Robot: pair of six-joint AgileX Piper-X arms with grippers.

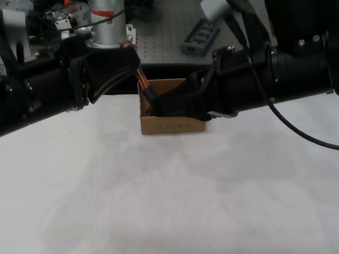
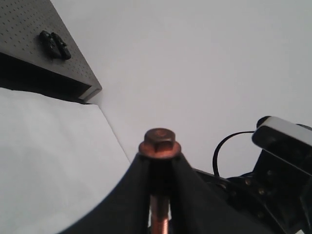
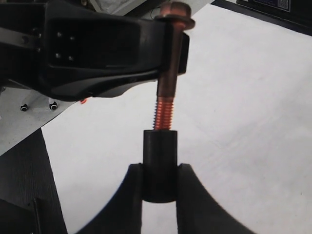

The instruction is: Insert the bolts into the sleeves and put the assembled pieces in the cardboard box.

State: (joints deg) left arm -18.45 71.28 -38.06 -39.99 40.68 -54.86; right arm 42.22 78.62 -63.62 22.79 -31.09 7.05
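Pinching the copper bolt [image 2: 159, 140] below its head, my left gripper [image 2: 159, 161] holds its threaded tip at the black sleeve [image 3: 159, 161] clamped in my right gripper [image 3: 159, 183]; I see both overlapping the cardboard box [image 1: 172, 126] at centre frame

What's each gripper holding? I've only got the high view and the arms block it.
Observer: In the right wrist view, the right gripper is shut on a black sleeve.
Operator: Left?
Observer: In the left wrist view, the left gripper is shut on a copper bolt. The hex head sits just past the fingertips.
Operator: Inserted?
Observer: Not yet. In the right wrist view, the threaded tip is at the sleeve's mouth, in line with it, and nearly all of the shank is outside.
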